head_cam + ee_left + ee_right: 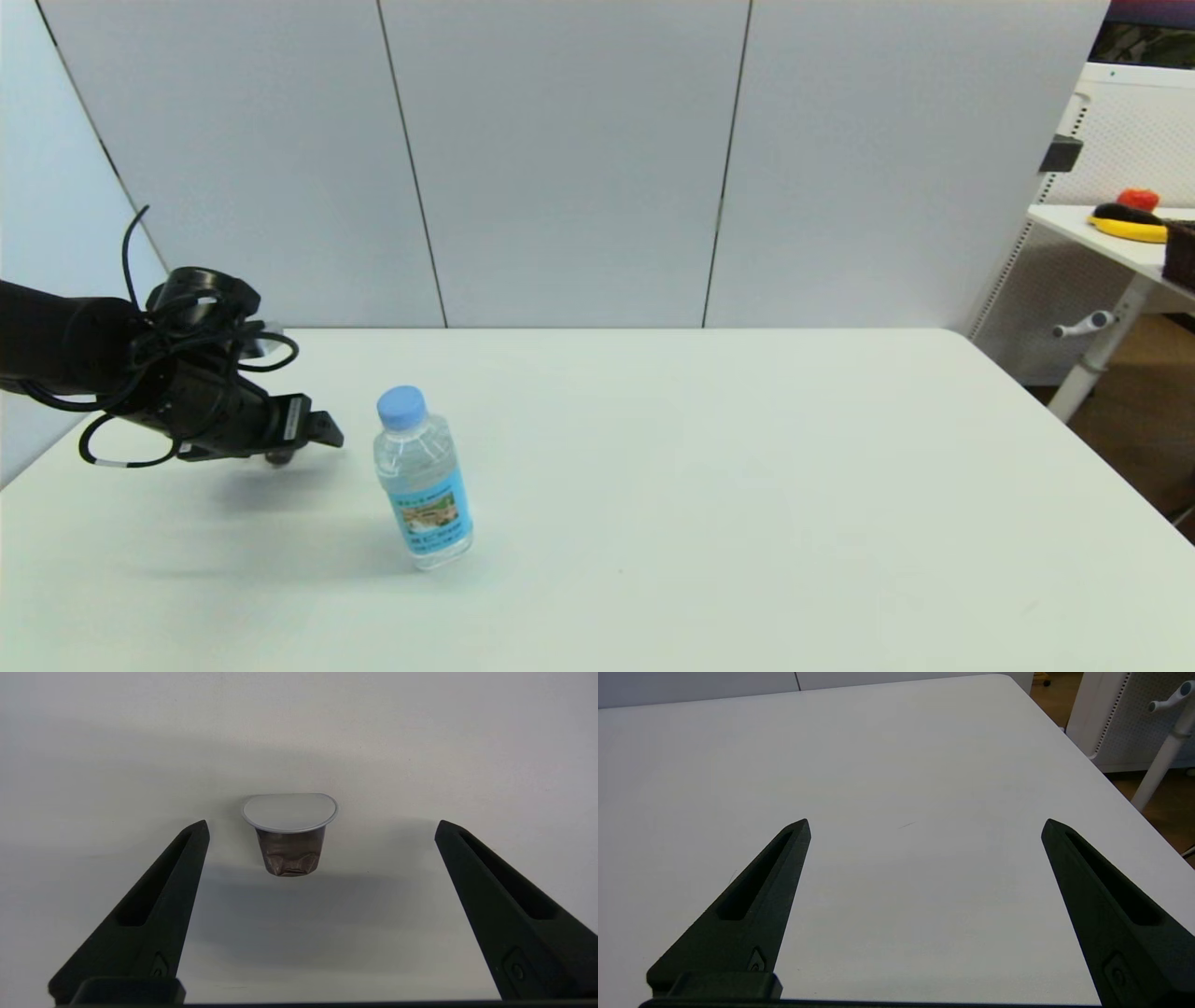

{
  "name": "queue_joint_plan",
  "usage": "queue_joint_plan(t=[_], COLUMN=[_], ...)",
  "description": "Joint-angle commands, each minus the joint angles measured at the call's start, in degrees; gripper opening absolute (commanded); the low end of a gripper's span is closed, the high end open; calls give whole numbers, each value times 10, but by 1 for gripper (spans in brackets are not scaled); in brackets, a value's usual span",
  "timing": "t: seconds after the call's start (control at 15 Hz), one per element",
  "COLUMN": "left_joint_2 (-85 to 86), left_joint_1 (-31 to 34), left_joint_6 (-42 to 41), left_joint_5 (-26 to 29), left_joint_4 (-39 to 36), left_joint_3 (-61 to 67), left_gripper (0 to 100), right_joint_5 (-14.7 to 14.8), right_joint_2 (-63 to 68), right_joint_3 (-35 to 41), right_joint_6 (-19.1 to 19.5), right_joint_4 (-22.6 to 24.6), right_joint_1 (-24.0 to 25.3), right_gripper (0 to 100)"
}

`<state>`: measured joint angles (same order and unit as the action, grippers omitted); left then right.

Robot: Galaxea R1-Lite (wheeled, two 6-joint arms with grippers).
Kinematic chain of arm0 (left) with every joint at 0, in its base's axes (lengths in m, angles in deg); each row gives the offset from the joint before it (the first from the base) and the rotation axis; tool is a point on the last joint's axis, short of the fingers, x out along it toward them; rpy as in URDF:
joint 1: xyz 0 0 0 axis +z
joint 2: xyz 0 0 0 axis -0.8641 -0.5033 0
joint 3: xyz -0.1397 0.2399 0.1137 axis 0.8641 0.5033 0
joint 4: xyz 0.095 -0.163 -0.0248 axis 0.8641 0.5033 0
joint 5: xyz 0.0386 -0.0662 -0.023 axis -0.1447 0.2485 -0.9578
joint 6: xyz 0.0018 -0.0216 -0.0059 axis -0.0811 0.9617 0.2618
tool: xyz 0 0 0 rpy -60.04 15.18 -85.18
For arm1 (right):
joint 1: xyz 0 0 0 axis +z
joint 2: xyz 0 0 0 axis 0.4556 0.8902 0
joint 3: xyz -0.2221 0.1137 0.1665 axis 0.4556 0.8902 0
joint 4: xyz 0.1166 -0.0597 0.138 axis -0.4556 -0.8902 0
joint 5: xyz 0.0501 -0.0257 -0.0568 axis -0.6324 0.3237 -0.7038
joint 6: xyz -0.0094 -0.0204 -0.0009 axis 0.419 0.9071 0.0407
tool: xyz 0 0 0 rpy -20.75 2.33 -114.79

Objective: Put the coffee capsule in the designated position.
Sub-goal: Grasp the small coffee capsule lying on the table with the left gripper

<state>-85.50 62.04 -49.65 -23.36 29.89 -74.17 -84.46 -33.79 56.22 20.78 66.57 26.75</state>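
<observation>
Small dark brown cup-shaped coffee capsule (290,833) with flat pale rimmed top lies on its side on white counter (420,742), dead ahead of left tool (322,828), centred between spread, empty fingers, just beyond tips. Right tool (926,826) released, idle, well apart. Clear blue-capped water bottle (423,478) beside left tool.

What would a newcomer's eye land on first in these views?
Probably the bottle, blue-capped, standing alone left of the table's middle. Next, the left gripper reaching in low from the left, just beside the bottle, jaws wide open. Its wrist view shows the capsule lying on its side on the table straight ahead, lined up with the gap between the jaws, untouched. The right gripper hangs open over bare table.
</observation>
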Motion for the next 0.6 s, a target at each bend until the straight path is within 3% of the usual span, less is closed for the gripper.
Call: queue_joint_plan(t=[0.07, 0.4, 0.6], left_joint_2=[1, -2, -3], left_joint_1=[0, 0, -1], left_joint_6=[-1, -1, -8], left_joint_5=[-2, -3, -31], left_joint_4=[1, 1, 1], left_joint_3=[0, 0, 0], left_gripper=[100, 100, 100], right_joint_5=[0, 0, 0], right_joint_2=[1, 1, 1], right_joint_3=[0, 0, 0], right_joint_6=[0, 0, 0], right_joint_4=[0, 0, 0], right_joint_1=[0, 0, 0], right_gripper=[100, 100, 100])
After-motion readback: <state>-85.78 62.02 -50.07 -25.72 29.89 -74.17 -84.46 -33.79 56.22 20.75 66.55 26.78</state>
